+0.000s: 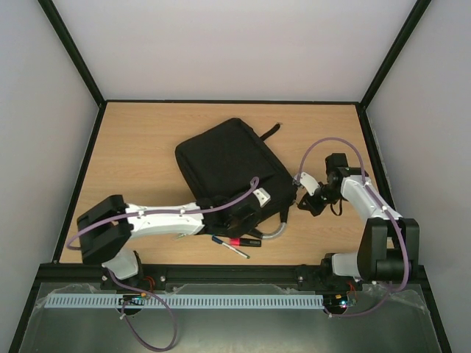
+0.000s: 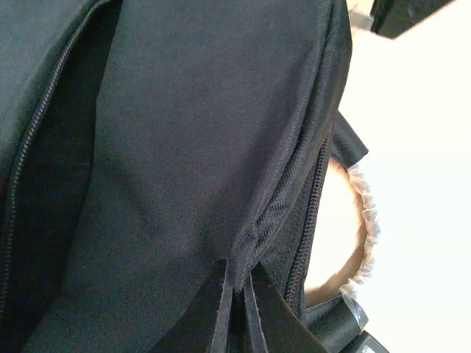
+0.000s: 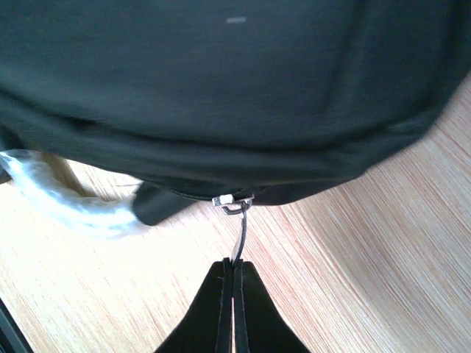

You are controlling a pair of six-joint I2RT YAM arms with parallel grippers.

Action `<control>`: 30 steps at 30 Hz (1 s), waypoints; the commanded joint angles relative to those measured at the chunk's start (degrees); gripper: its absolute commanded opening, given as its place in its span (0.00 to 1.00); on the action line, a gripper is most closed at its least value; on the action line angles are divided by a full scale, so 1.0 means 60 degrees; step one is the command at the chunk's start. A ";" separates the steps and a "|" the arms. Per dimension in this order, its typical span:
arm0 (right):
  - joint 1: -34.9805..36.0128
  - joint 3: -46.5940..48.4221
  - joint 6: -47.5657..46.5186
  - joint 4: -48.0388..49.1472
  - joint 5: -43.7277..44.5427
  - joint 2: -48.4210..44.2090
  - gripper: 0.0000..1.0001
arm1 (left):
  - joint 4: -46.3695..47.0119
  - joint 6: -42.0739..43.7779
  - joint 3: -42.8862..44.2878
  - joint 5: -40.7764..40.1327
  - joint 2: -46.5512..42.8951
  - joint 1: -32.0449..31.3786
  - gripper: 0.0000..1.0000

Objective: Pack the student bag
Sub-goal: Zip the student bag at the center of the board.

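Currently in hand: opening the student bag [image 1: 228,165] so that things can go in. This is my reading, since both arms are at its zipper edge and nothing is being carried.
Bag position: it lies flat near the middle of the wooden table [image 1: 147,147], turned at a slant, with its near corner between the two arms.
Left gripper [image 2: 237,294]: clamped tight on a fold of the bag's black fabric, right beside a zipper track. A dark gap in the bag shows at the left of that wrist view.
Right gripper [image 3: 234,272]: pinched closed on the thin zipper pull [image 3: 240,235], which runs up to the metal slider [image 3: 232,201] at the bag's lower edge.
Handle loop [image 3: 66,198]: pale and curved, resting on the table just left of the slider.
Loose items: a dark pen [image 1: 230,247] and a red marker [image 1: 237,240] lie on the table just in front of the bag, apparently waiting to be packed.
Next move: probably the right arm draws the slider along its track while the left holds the fabric taut. The pull should follow the seam's curve so the slider does not jam.
Writing: no brand or label can be read. A small pale mark [image 3: 235,20] on the fabric is too blurred to make out.
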 commanded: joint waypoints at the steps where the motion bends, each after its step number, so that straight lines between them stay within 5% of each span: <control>1: -0.0115 0.0331 0.0228 -0.0401 0.0115 0.0340 0.01 | -0.1292 0.0650 -0.0781 0.0028 -0.1159 0.0082 0.02; 6: 0.0174 0.0144 0.0647 -0.0452 -0.0911 0.0452 0.01 | -0.2110 0.0683 -0.1598 -0.0652 -0.2192 0.0200 0.06; 7: 0.0404 0.0016 0.0732 -0.0422 -0.1032 0.0474 0.01 | -0.2161 0.0650 -0.1752 -0.0852 -0.2370 0.0274 0.14; 10: 0.1203 -0.0381 0.1275 0.0127 -0.1122 0.0260 0.01 | -0.1963 0.0553 -0.2072 -0.1147 -0.2920 0.0591 0.60; 13: 0.1679 -0.0367 0.1702 0.0398 -0.1441 0.0098 0.01 | -0.1280 0.0576 -0.1979 -0.0824 -0.3326 0.0622 0.78; 19: 0.2120 -0.0232 0.2043 0.0563 -0.1541 -0.0059 0.01 | 0.0475 0.0807 -0.1169 0.0538 -0.2590 0.0457 0.89; 30: 0.2139 -0.0260 0.1963 0.0405 -0.1259 -0.0222 0.01 | 0.1294 0.1368 0.0616 0.1048 0.0510 0.0287 0.91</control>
